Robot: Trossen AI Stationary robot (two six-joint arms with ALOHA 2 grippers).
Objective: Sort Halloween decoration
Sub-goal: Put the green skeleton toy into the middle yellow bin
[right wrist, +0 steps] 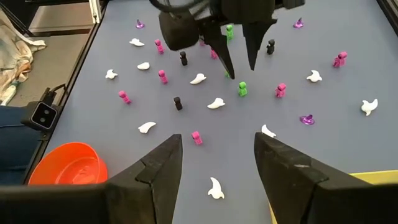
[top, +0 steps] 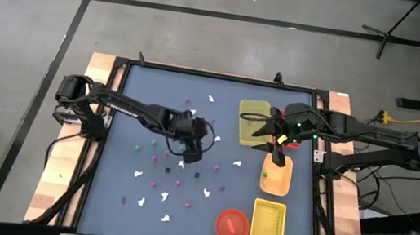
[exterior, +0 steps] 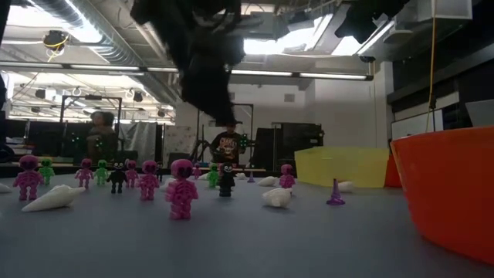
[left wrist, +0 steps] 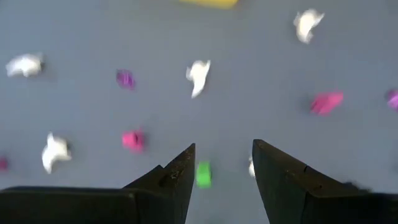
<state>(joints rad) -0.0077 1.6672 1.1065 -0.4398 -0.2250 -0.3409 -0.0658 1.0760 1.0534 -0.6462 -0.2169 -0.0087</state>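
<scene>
A grey-blue table top point(top: 114, 186) is seen from above, with two dark robot arms reaching in from opposite sides. The Halloween decoration point(top: 153, 182) is spread loose over the left and middle of the table: many tiny white ghost-like shapes, pink and green figures and a few dark ones, each lying apart from the others.

The left gripper point(top: 187, 149) hangs over the middle of this scatter. Its two dark fingers point(left wrist: 177, 177) are spread apart with nothing between them, and in the left wrist view a small green figure point(left wrist: 203, 174) lies on the table just beside one finger.

The right gripper point(top: 277, 153) sits at the right side of the table, over the far end of an orange rectangular tray point(top: 276, 179). Its fingers point(right wrist: 163, 165) are also spread, holding nothing.

A pale yellow rectangular tray point(top: 252, 123) lies far right, just beside the orange one. Near the front right stand a bright yellow ribbed tray point(top: 267, 224) and a round red-orange bowl point(top: 232, 225), side by side.

From table height, pink skeleton-like figures point(exterior: 181, 188) stand upright among white pieces.
</scene>
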